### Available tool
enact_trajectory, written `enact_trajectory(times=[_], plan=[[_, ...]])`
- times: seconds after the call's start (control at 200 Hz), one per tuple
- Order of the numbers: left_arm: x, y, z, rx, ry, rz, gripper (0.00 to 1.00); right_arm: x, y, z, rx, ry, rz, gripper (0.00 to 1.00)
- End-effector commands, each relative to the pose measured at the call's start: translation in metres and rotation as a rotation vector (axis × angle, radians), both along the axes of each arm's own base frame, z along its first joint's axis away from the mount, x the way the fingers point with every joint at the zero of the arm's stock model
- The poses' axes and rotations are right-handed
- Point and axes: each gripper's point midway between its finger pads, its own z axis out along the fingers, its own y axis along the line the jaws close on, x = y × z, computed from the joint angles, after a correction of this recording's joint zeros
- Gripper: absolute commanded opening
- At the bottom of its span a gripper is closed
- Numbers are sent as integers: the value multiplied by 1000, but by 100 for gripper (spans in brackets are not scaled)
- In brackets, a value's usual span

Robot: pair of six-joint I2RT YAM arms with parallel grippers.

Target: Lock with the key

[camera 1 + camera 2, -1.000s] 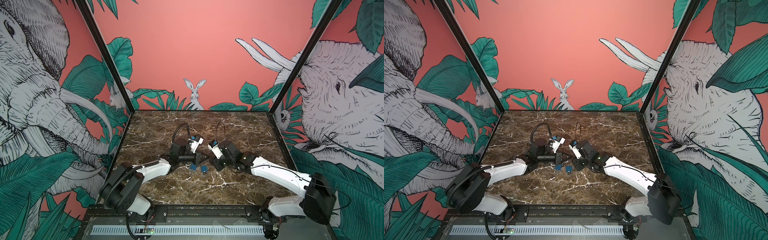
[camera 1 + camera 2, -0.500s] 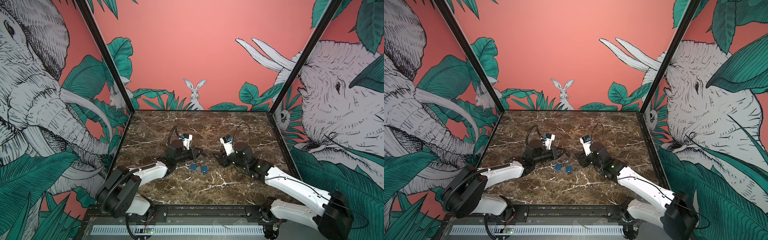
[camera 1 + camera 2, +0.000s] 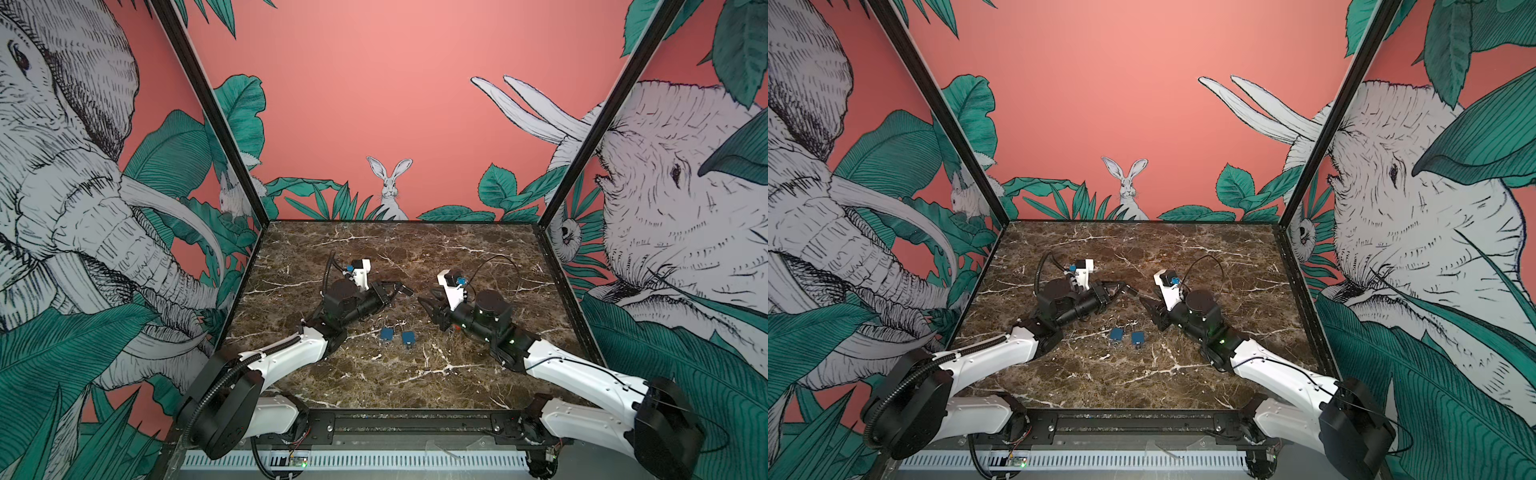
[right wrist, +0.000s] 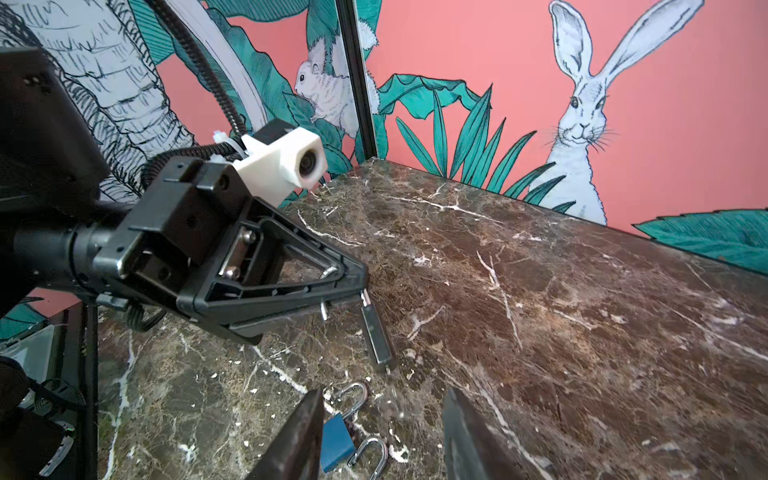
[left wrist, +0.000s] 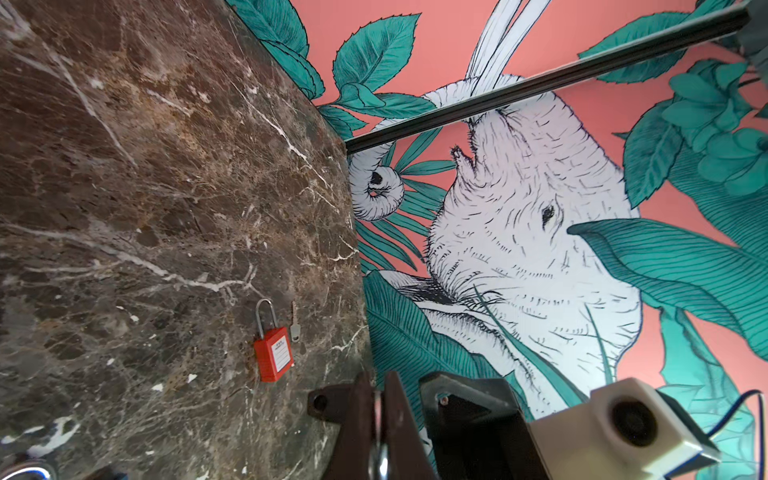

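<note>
White arms (image 3: 286,357), black joints (image 3: 224,399), cables (image 3: 494,259)

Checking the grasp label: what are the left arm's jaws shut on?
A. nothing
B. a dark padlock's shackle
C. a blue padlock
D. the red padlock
B: in the right wrist view the left gripper has its jaws shut on the shackle of a dark padlock, while the blue padlocks and the red padlock lie on the table.

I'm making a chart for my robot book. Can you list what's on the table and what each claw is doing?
left gripper: shut, gripping the dark padlock by its loop
right gripper: open, holding nothing
blue padlocks: two, lying on the table between the arms
red padlock: lying flat, small key beside it
</note>
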Motion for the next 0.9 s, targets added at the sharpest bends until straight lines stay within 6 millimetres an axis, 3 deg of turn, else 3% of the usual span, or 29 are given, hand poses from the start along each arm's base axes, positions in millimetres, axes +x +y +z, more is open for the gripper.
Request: enact_trajectory(times=[0.0,0.225,0.335,0.895], plan=[[-2,-1,25,-121,-15,-10,0,0,12,36,61,-126,49,46],[-8,2,41,-142,-55,-15,0,6,16,28,33,-118,45,44],[-9,3,48,-150,-75,-20,0,9,19,24,22,-97,50,37],[-11,-1,51,-185,-87,-46,0,14,29,20,50,-55,67,27]])
